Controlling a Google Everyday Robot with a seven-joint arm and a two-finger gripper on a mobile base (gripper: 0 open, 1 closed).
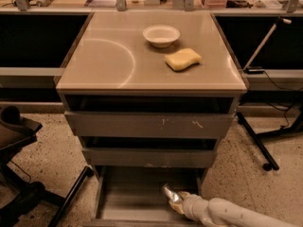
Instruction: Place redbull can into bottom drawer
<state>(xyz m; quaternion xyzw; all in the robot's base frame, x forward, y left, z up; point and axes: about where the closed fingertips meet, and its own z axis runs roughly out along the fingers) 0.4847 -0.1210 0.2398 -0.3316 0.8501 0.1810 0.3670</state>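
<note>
View: camera view, the only one.
Hand: the hand (177, 203) hung low over the open bottom drawer (130, 197), clamped round the redbull can (167, 192).
Can: tilted, its silvery end poking up and left out of the grip; I couldn't tell whether it touched the drawer floor.
Handling: probably light, stiff, thin-walled and slick; a hard squeeze might dent it.
Hold: mid-body, across the round side, looked safest.
Top: the surface (104, 56) carried a bowl (161, 35) and a yellow sponge (182, 59), well apart from the can.

Warm light on a speckled floor (232, 178), black chair base (21, 195) left, dark stand leg (255, 143) right.
</note>
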